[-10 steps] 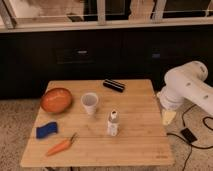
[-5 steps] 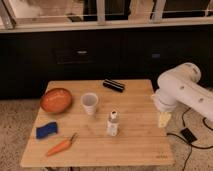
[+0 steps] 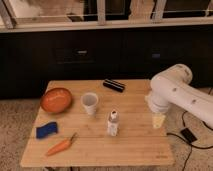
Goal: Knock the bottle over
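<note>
The small clear bottle (image 3: 113, 123) with a white cap and pale label stands upright near the middle of the wooden table (image 3: 135, 147), just in front of the white paper cup (image 3: 90, 103). My gripper (image 3: 158, 120) hangs at the end of the white arm (image 3: 175, 92) over the table's right side, to the right of the bottle and apart from it, well above the bottle's height.
An orange bowl (image 3: 56, 99) sits at the left, a blue sponge (image 3: 46, 130) and a carrot (image 3: 61, 146) at the front left, a black oblong object (image 3: 114, 85) at the back. A dark cabinet wall stands behind the table. A cable and small black box (image 3: 188, 135) lie on the floor at the right.
The arm has swung left over the table's right edge, bringing the gripper closer to the bottle. The bottle and other objects have not moved.
</note>
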{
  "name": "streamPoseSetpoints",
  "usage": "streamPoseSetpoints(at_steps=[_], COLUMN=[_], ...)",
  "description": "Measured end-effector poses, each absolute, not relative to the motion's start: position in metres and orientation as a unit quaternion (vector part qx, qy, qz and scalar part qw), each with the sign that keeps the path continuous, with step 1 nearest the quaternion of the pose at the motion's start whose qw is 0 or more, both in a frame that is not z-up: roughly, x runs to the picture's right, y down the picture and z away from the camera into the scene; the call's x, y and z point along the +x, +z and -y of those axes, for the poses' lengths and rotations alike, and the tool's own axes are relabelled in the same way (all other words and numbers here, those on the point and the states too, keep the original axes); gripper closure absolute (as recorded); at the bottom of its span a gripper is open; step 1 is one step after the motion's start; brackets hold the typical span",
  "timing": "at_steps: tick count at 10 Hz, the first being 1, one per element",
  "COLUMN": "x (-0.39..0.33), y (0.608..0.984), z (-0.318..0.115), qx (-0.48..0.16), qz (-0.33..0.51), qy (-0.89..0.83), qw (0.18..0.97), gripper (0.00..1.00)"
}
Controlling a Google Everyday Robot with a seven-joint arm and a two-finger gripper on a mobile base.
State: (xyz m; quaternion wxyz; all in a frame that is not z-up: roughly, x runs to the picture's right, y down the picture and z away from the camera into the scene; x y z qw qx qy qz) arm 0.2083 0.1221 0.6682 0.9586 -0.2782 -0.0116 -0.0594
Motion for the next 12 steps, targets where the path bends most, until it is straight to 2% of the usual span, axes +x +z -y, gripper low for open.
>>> streamPoseSetpoints(at_steps=[12], x=[0.151], y=[0.662], z=[-0.136], qx=[-0.263], qz=[0.026], qy=[-0.109], qw=[0.958], gripper=[0.20])
